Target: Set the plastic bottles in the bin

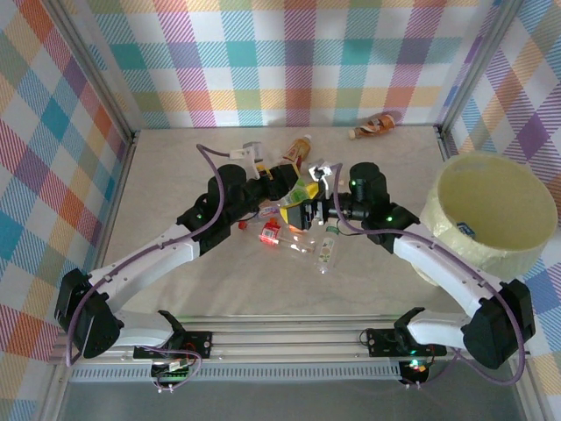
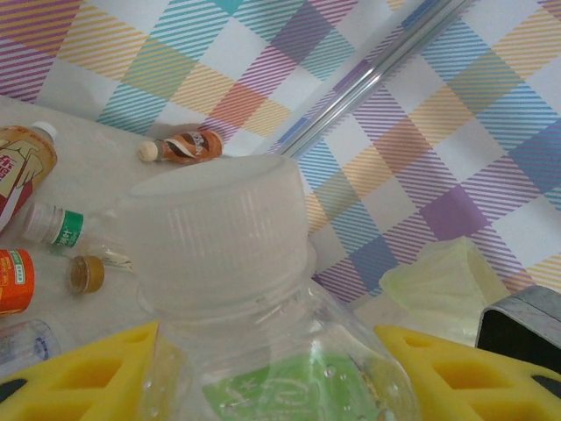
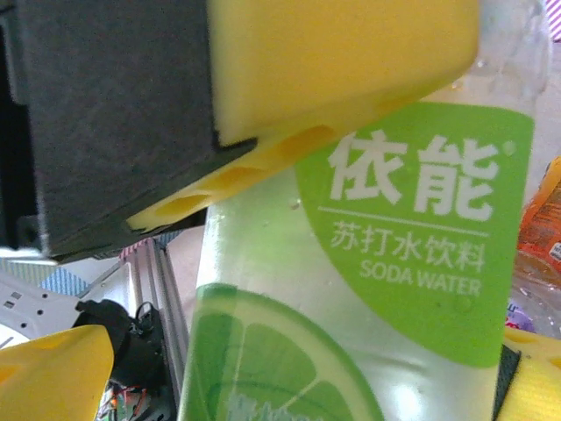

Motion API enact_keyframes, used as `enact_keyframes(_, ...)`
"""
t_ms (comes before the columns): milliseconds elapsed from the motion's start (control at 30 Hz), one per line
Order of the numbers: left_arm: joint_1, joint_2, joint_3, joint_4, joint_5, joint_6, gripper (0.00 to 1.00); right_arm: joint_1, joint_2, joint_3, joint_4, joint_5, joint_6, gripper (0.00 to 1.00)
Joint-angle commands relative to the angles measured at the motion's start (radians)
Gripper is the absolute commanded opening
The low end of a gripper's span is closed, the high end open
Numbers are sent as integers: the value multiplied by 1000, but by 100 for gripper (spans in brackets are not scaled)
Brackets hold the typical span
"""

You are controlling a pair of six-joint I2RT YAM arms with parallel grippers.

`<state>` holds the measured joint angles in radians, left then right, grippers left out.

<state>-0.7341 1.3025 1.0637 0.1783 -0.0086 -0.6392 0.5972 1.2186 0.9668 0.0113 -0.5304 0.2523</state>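
Your left jaws are clamped narrow on a clear soda-water bottle. Its ribbed white cap rises between the yellow pads, and its label is lime green with a citrus slice. Your right jaws stand wide with that same bottle between them. Other bottles lie on the surface beneath both jaws. The cream bin sits well off beyond the right jaws.

Pastel plaid walls, pale marbled tabletop

Top: fixed high above the near edge of the bench, looking down over it. Both wrists: tight close-ups of one green-labelled bottle, shared with top.
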Motion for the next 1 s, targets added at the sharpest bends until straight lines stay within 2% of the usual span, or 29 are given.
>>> enact_keyframes(0, 8, 2, 41, -5, -4, -10, 54, 10, 4, 28, 45, 45, -25, 100)
enact_keyframes(333, 9, 21, 51, -25, -9, -23, 54, 23, 22, 38, 21, 59, -47, 94)
enact_keyframes(567, 9, 30, 56, -35, -10, -31, 54, 27, 24, 33, 26, 55, -48, 74)
enact_keyframes(833, 11, 31, 67, -64, -9, -32, 58, 27, 0, 30, -3, 159, -52, 61)
enact_keyframes(933, 11, 27, 68, -73, 10, -35, 64, 26, -14, 22, -7, 270, -38, 55)
enact_keyframes(967, 13, 24, 69, -78, 19, -33, 70, 27, -19, 17, -8, 312, -36, 54)
